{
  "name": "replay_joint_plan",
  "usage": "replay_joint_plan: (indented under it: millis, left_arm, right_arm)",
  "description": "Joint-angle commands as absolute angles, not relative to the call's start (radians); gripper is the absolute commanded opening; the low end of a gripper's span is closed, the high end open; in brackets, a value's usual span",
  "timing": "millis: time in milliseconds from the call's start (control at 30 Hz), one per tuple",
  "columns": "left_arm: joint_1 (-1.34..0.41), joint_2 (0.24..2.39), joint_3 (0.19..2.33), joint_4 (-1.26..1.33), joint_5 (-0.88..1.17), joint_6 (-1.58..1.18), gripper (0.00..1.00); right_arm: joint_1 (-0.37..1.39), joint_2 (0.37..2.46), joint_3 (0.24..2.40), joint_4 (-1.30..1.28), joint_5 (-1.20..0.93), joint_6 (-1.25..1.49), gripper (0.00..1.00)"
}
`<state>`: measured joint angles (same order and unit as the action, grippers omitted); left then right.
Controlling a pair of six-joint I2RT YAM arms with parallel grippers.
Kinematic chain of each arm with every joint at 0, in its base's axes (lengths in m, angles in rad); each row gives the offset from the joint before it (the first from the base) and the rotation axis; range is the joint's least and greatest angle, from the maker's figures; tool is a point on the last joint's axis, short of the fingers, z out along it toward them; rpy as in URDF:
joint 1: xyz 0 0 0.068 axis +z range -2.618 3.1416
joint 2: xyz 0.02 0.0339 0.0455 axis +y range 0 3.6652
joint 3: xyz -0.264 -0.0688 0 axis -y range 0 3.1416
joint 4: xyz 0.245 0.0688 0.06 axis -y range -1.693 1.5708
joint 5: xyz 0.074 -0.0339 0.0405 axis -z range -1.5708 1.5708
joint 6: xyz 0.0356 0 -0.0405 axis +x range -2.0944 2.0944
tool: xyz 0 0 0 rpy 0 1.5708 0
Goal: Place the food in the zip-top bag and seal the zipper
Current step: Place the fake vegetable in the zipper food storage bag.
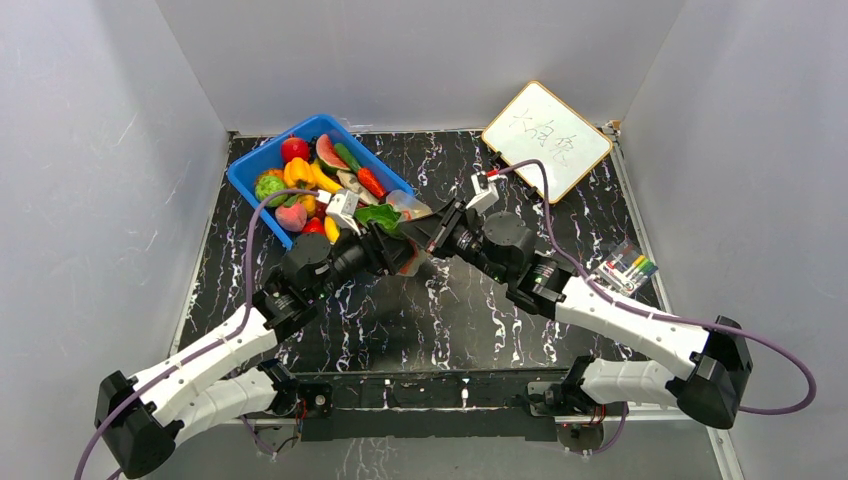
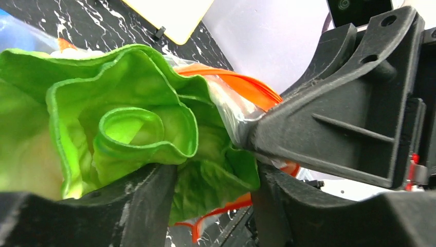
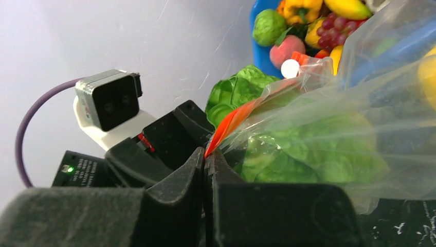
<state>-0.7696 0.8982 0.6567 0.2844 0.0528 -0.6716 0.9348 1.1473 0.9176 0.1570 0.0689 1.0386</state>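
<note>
We find the left wrist view shows the right gripper [image 3: 207, 159] pinched tight on the zipper [image 3: 232, 119] of the zip-top bag [image 3: 370, 98], at right of frame. In the left wrist view the left gripper [image 2: 213, 172] has its jaws apart, with lettuce [image 2: 128, 103] between them at the bag mouth. The top view shows a whiteboard [image 1: 546, 137] at upper right, and we cannot read its handwriting.

Plain pale grey walls [image 1: 420, 60] are boxing in the desk [image 1: 450, 320] at the back and on both sides. The desk is showing a black surface veined with white like marble, with a thin pale rim [image 1: 203, 255] running along its edges. Soft, even light is falling across everything, casting only faint shadows
</note>
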Motion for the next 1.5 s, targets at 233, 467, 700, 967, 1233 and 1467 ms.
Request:
replay_joint_plan:
  millis: [233, 467, 700, 967, 1233, 1467]
  left_arm:
    - [-0.767, 0.878, 0.790, 0.081, 0.047, -0.783, 0.64]
    - [-0.767, 0.916, 0.957, -0.150, 0.125, -0.636, 0.68]
    - [-0.767, 0.939, 1.080, -0.508, -0.043, -0.686, 0.57]
    - [-0.767, 0.774, 0.916, -0.456, -0.058, -0.911, 0.44]
    - [-0.767, 0.768, 0.747, -0.195, 0.115, -1.184, 0.38]
    - [-0.767, 0.810, 0.601, 0.047, 0.143, -1.359, 0.33]
  right_arm:
    - [0.881, 1.057, 0.813, 0.162, 0.216, 1.045, 0.00]
    - [0.803, 1.037, 0.800, 0.156, 0.162, 1.065, 0.00]
    - [0.731, 0.989, 0.811, 0.144, 0.114, 1.095, 0.00]
    - [0.707, 0.922, 0.858, 0.128, 0.098, 1.110, 0.00]
    - [0.705, 0.894, 0.926, 0.147, 0.060, 1.120, 0.00]
    - [0.705, 0.881, 0.930, 0.156, 0.042, 1.142, 0.00]
